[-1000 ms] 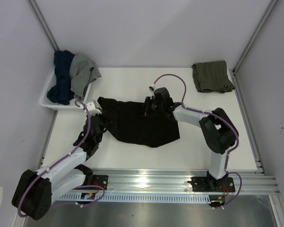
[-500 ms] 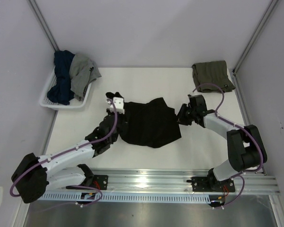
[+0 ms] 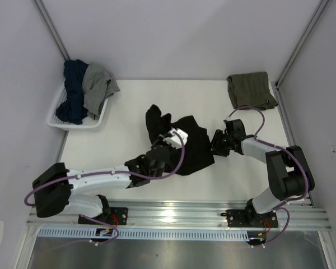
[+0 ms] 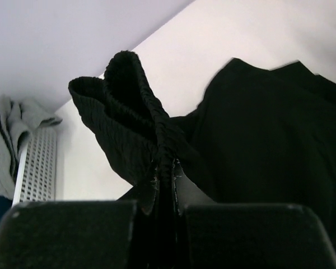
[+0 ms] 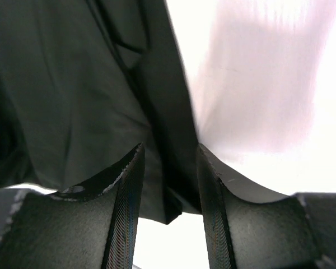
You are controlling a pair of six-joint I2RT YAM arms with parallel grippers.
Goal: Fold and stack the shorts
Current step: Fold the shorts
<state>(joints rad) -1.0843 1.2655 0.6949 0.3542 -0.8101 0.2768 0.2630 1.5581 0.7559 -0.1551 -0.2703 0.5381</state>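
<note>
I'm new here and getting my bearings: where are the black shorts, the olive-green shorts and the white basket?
black shorts (image 3: 196, 147): top view, flat right part.
olive-green shorts (image 3: 251, 89): top view, its middle.
white basket (image 3: 73, 127): top view, near rim.

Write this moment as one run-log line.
left fingers: shut on black shorts, waistband raised | right fingers: open, around shorts' edge | olive shorts: folded, far right corner

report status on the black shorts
Left pincer shut on black shorts, waistband lifted. Right pincer open at their right edge. Olive pair lies far right, apart.
</note>
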